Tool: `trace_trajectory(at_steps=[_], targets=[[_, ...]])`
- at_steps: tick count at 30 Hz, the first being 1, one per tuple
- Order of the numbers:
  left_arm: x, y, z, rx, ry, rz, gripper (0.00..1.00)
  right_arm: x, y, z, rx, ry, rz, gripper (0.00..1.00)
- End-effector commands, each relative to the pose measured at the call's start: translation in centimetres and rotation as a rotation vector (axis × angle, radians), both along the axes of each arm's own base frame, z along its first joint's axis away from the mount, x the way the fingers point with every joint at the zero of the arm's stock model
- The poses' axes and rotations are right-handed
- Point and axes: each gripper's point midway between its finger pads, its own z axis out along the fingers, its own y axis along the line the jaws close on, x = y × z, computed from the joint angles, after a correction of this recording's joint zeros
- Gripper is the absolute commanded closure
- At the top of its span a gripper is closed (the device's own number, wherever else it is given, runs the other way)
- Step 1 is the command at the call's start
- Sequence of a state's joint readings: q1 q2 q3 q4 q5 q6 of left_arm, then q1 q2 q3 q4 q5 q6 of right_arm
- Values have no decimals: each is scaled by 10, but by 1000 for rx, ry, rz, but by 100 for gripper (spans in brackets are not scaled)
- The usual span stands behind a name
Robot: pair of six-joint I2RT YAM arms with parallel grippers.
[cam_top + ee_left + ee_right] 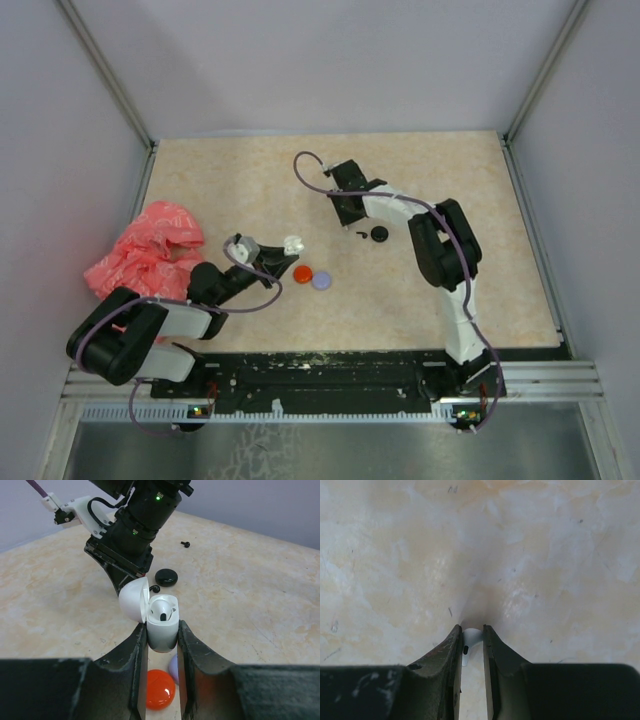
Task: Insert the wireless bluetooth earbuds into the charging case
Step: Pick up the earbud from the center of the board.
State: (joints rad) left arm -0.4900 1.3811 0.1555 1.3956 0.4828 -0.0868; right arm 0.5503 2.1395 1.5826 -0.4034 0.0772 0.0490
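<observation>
Holding case in L gripper, R gripper nipping white earbud, red disc, black disc near

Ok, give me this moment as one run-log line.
left pincer: shut on open charging case | right pincer: shut on white earbud | in case: seated earbud

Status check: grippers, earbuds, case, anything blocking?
Left gripper shut on open white plastic charging case, one white earbud seated. Right gripper shut on second white earbud. Round black disc nearby, not blocking.
</observation>
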Motion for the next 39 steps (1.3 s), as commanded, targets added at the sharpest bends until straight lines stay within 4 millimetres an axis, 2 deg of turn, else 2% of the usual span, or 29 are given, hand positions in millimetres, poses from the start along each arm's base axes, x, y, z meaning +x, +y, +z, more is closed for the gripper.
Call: trace_trajectory(at_steps=[1,7,10,13,18,21,26,31,39], targets=[[-4,2,21,-68,-62,-11,100,-8,16,59,108,-113,31,86],[-10,2,36,-140,-100,-29,100,-35,26,109,212,-222,76,88],[-13,2,44,-174,-122,-39,100,-49,32,140,261,-299,108,89],[-13,3,53,-191,-148,-40,100,-65,37,180,316,-398,135,89],[-16,4,69,-206,-202,-43,100,-97,50,230,406,-527,201,90],[-17,4,78,-215,-226,-47,100,-118,58,253,455,-583,245,90],[-22,3,96,-249,-259,-67,100,-151,69,282,534,-659,314,90],[-25,3,112,-281,-282,-87,100,-176,78,301,609,-716,374,90],[-35,-1,127,-306,-305,-147,100,-196,89,300,657,-752,434,91]])
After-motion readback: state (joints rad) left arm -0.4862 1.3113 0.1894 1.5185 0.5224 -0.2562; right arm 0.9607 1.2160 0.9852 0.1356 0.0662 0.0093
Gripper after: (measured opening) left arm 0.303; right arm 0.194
